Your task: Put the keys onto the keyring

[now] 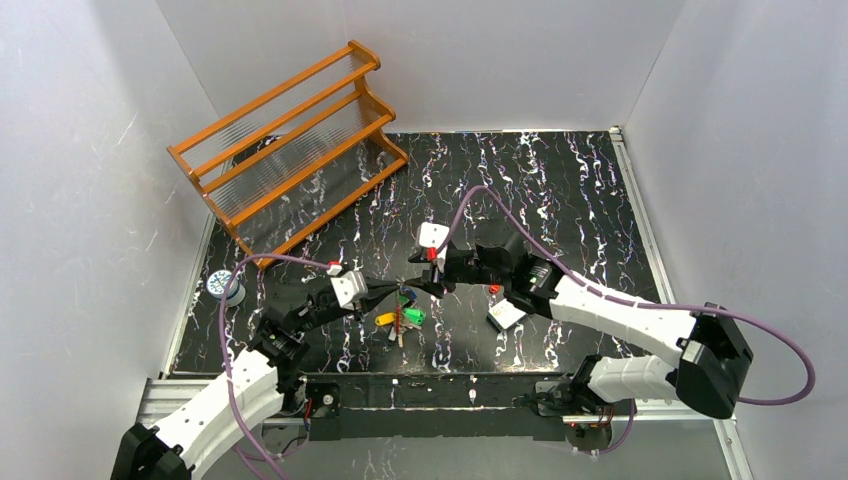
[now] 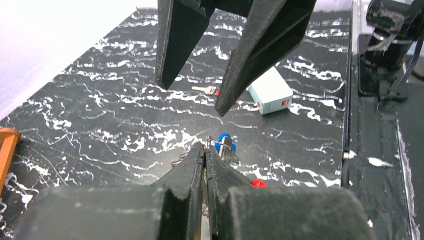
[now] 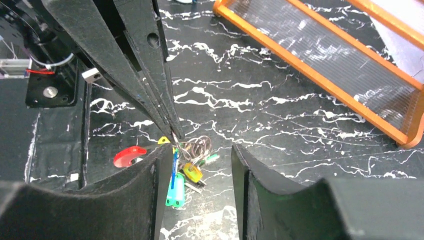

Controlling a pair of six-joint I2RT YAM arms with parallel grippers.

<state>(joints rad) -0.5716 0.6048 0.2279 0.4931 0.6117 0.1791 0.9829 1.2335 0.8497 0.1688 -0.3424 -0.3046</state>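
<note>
Pinching the ring (image 3: 196, 146) steady in the clenched left claw (image 2: 205, 150), with the keys (image 3: 175, 192) bunched just beneath, open the released right claw (image 2: 194, 99) close beside the ring, well above the table.

The thin silvery keyring (image 3: 196, 146) and bunched green, yellow and blue keys (image 3: 175, 194) hang from the left claw above the surface (image 3: 280, 125); one red-headed key (image 2: 206, 90) lies apart.
</note>
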